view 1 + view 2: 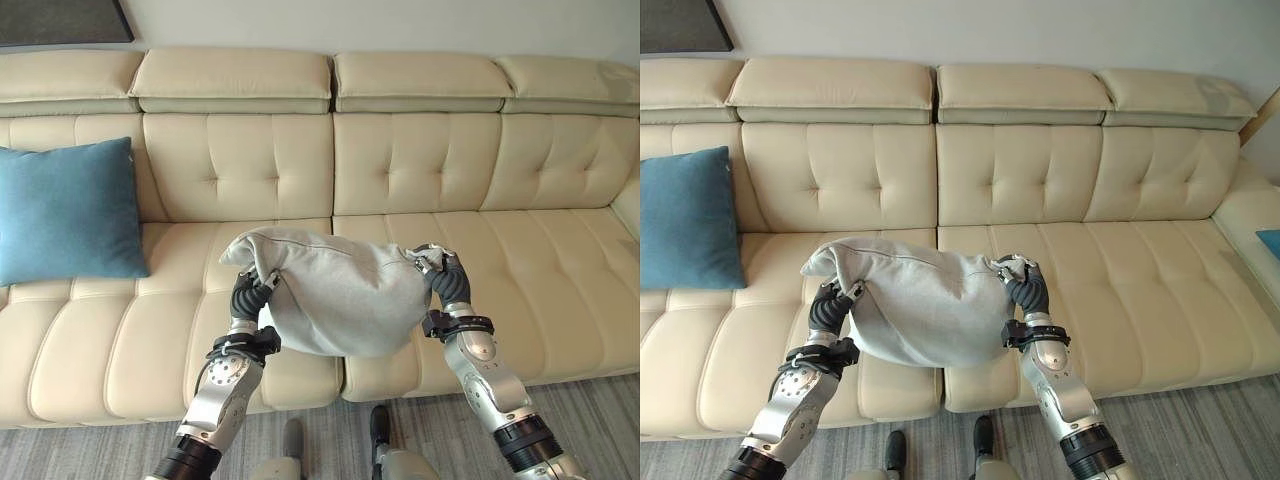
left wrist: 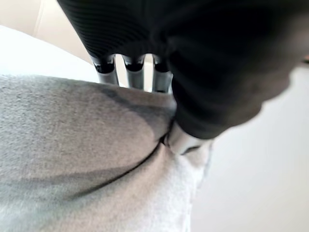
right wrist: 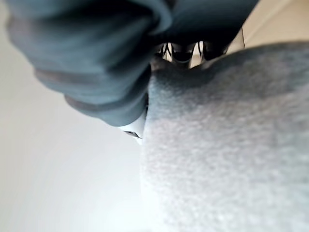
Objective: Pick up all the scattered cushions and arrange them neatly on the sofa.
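Three cushions are in front of me, along with a long cream tufted sofa that runs the width of the room on a grey carpet floor, with a pale wall behind it. I see the blue cushion propped upright against the backrest at the sofa's left end. I have the grey cushion lifted between both hands, hanging in the air over the front edge of the middle seats. My left hand grips its left upper corner and my right hand its right upper corner. In each wrist view the fingers curl over the fabric edge while the thumb presses from the other side, so both hands are clamped on the cloth.
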Robot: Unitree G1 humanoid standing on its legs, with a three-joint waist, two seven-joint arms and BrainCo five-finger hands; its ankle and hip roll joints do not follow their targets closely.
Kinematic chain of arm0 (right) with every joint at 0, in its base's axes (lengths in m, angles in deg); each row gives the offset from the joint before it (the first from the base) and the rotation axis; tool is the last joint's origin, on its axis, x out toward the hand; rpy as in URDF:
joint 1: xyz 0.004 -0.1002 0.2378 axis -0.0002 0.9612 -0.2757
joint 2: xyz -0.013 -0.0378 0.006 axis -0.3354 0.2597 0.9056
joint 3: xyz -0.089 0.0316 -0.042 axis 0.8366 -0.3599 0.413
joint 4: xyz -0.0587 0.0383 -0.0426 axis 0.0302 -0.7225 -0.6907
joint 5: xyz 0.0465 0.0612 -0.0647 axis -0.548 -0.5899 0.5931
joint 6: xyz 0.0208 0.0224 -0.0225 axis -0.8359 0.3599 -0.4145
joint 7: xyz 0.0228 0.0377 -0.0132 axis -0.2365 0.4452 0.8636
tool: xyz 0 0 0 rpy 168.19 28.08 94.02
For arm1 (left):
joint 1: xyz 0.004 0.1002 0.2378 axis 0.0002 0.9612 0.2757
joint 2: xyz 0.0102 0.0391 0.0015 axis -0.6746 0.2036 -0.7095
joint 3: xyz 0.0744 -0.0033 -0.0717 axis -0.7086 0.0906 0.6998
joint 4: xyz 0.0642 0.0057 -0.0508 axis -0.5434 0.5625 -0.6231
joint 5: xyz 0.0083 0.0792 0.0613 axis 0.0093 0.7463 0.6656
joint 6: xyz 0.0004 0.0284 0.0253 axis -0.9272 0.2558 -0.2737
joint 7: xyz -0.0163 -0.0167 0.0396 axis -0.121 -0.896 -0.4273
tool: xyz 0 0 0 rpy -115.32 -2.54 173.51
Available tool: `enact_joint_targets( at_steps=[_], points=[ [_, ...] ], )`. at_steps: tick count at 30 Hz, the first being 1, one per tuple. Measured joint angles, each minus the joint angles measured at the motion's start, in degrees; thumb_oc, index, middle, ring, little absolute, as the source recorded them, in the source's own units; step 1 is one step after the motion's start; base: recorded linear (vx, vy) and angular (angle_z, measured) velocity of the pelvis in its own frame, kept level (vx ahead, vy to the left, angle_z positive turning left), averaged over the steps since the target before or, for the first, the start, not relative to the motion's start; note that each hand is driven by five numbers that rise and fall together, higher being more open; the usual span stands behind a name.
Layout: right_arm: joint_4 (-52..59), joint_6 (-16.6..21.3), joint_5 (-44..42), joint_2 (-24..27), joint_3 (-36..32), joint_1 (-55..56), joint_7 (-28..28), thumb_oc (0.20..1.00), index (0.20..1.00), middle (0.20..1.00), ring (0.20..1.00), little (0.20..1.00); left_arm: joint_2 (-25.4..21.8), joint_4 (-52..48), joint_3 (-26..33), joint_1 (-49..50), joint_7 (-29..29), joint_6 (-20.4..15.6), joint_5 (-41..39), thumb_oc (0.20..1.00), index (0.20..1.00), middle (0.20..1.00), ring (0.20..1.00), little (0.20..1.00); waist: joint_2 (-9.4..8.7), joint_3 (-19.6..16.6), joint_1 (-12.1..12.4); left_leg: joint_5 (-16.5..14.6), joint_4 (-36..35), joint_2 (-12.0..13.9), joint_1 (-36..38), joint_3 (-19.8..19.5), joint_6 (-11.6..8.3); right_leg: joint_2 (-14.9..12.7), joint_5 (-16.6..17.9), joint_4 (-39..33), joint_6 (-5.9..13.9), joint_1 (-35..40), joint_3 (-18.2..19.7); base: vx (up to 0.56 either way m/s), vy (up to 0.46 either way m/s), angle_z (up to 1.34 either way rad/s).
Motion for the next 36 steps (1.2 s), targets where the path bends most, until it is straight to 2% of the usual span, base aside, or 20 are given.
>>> enact_joint_targets(
  at_steps=[6, 8, 10, 15, 19, 21, 22, 23, 24, 28, 30, 32, 35, 36],
  points=[
    [-2.69, 0.01, 0.47, 0.86, 0.15, -7.74, 1.87, 0.2, 0.2, 0.2, 0.2, 0.2, 2.19, 5.23, -0.77, -6.52, 2.93, -0.02, 0.46, 0.2, 0.2, 0.2, 0.2, 0.2, 0.21, -0.21, -0.08, 0.42, 0.01, 1.82, -0.57, -0.59, -0.99, 1.82, -0.06, -0.02, -1.35, -0.2, -1.04, 0.04, -0.042, 0.07],
    [-5.51, 0.03, 0.94, 1.39, 1.41, -13.11, 3.04, 0.2, 0.2, 0.2, 0.2, 0.2, 1.62, 9.77, -1.63, -12.91, 5.49, -0.1, 0.56, 0.2, 0.2, 0.2, 0.2, 0.2, 0.34, -1.11, -0.07, 1.63, 0.39, 1.93, -3.73, -1.77, -2.21, 2.01, 0.51, 0.16, -2.08, -2.92, -1.88, 0.0, -0.042, 0.21],
    [-6.39, 0.04, 0.93, 1.46, 2.33, -14.99, 4.12, 0.2, 0.2, 0.2, 0.2, 0.2, 1.35, 10.25, -1.59, -14.49, 7.12, -0.78, 0.56, 0.2, 0.2, 0.2, 0.2, 0.2, 0.44, -1.18, 0.01, 1.79, 0.39, 1.99, -5.2, -1.84, -2.24, 2.04, 0.98, 0.29, -2.72, -4.27, -1.93, -0.04, -0.048, 0.05],
    [-16.55, 0.05, 0.93, 1.12, 5.22, -27.54, 7.62, 0.2, 0.2, 0.2, 0.2, 0.2, -0.66, 19.25, -2.23, -26.78, 10.94, -1.69, 1.33, 0.2, 0.2, 0.2, 0.2, 0.2, 0.46, -0.97, -0.03, 3.37, 0.39, 1.93, -12.4, -2.08, -2.4, 2.03, 2.05, 0.31, -2.42, -11.49, -1.96, -0.02, -0.02, 0.01],
    [-22.29, 0.28, 0.9, 2.64, 6.46, -35.72, 8.99, 0.2, 0.2, 0.2, 0.2, 0.2, -4.49, 24.35, -4.66, -36.02, 13.09, -1.75, 5.11, 0.2, 0.2, 0.2, 0.2, 0.2, 0.54, 2.34, -0.02, 3.84, 0.39, 1.97, -15.22, -3.01, -2.71, 2.14, 2.35, 0.31, -2.41, -14.01, -2.26, -0.02, -0.018, 0.04],
    [-23.68, 0.69, 0.94, 2.8, 5.91, -38.82, 10.31, 0.2, 0.2, 0.2, 0.2, 0.2, -4.86, 25.88, -5.0, -39.93, 14.42, -1.79, 9.09, 0.2, 0.2, 0.2, 0.2, 0.2, 0.54, 3.04, 0.0, 4.36, 0.41, 2.01, -17.97, -3.27, -2.92, 2.17, 2.81, 0.32, -2.47, -16.62, -2.49, -0.02, -0.019, 0.06],
    [-23.64, 1.18, 0.94, 2.81, 5.94, -38.98, 10.69, 0.2, 0.2, 0.2, 0.2, 0.2, -4.86, 25.87, -4.9, -40.4, 15.0, -1.79, 9.68, 0.2, 0.2, 0.2, 0.2, 0.2, 0.56, 3.21, -0.03, 4.78, 0.4, 1.96, -18.56, -3.28, -2.88, 2.2, 3.47, 0.32, -3.17, -17.19, -2.63, -0.02, -0.012, 0.08],
    [-23.7, 1.71, 0.94, 2.74, 6.25, -38.74, 11.35, 0.363, 0.363, 0.363, 0.363, 0.363, -4.68, 26.02, -4.83, -40.36, 15.71, -1.81, 10.81, 0.2, 0.2, 0.2, 0.2, 0.2, 0.54, 3.33, -0.01, 4.79, 0.4, 1.98, -18.94, -3.27, -2.87, 2.29, 3.69, 0.32, -3.31, -17.52, -2.87, -0.01, -0.02, 0.08],
    [-24.0, 1.94, 1.0, 2.95, 6.33, -38.83, 11.75, 1.0, 1.0, 1.0, 1.0, 1.0, -4.37, 26.46, -4.78, -40.57, 16.12, -1.95, 11.2, 1.0, 1.0, 1.0, 1.0, 1.0, 0.54, 3.33, 0.0, 4.79, 0.4, 2.03, -19.24, -3.33, -2.87, 2.32, 3.69, 0.32, -3.3, -17.7, -2.92, 0.0, -0.014, 0.06],
    [-26.61, 1.76, 2.63, 5.72, 8.3, -40.69, 11.41, 1.0, 1.0, 1.0, 1.0, 1.0, -4.6, 28.02, -4.39, -41.28, 15.37, -2.88, 10.85, 1.0, 1.0, 1.0, 1.0, 1.0, 0.53, 3.32, -0.03, 4.78, 0.4, 2.03, -19.16, -3.31, -2.88, 2.5, 3.69, 0.33, -3.31, -17.52, -2.89, 0.0, -0.003, 0.02],
    [-29.65, -0.01, 2.62, 8.58, 11.3, -42.58, 9.44, 1.0, 1.0, 1.0, 1.0, 1.0, -5.02, 29.32, -4.4, -41.39, 12.86, -3.09, 7.2, 1.0, 1.0, 1.0, 1.0, 1.0, 0.52, 3.32, -0.01, 4.76, 0.4, 2.03, -18.34, -3.27, -2.89, 2.51, 3.69, 0.33, -3.3, -16.62, -2.85, 0.0, 0.0, 0.0],
    [-30.2, -2.22, 2.63, 9.87, 11.41, -42.73, 7.99, 1.0, 1.0, 1.0, 1.0, 1.0, -4.97, 29.94, -3.77, -41.13, 10.98, -3.15, 0.93, 1.0, 1.0, 1.0, 1.0, 1.0, 0.51, 3.31, -0.02, 4.58, 0.38, 2.04, -16.92, -3.2, -2.96, 2.54, 3.58, 0.33, -3.17, -15.29, -2.81, 0.02, 0.031, -0.03],
    [-29.78, -6.22, 1.4, 9.87, 9.69, -42.06, 7.55, 1.0, 1.0, 1.0, 1.0, 1.0, -4.92, 28.99, 1.63, -39.96, 9.11, -4.02, -12.66, 1.0, 1.0, 1.0, 1.0, 1.0, 0.49, 3.31, -0.08, 3.84, 0.35, 2.09, -14.58, -3.0, -3.09, 2.44, 2.39, 0.31, -2.22, -13.23, -1.87, 0.06, 0.033, -0.09],
    [-29.11, -6.4, 0.64, 9.3, 8.08, -41.18, 7.61, 1.0, 1.0, 1.0, 1.0, 1.0, -4.81, 27.48, 3.17, -39.09, 8.89, -4.15, -14.59, 1.0, 1.0, 1.0, 1.0, 1.0, 0.48, 3.3, -0.12, 3.8, 0.35, 2.14, -14.25, -2.98, -3.08, 2.44, 1.97, 0.3, -2.1, -12.92, -1.84, 0.06, 0.031, -0.05]
  ],
)
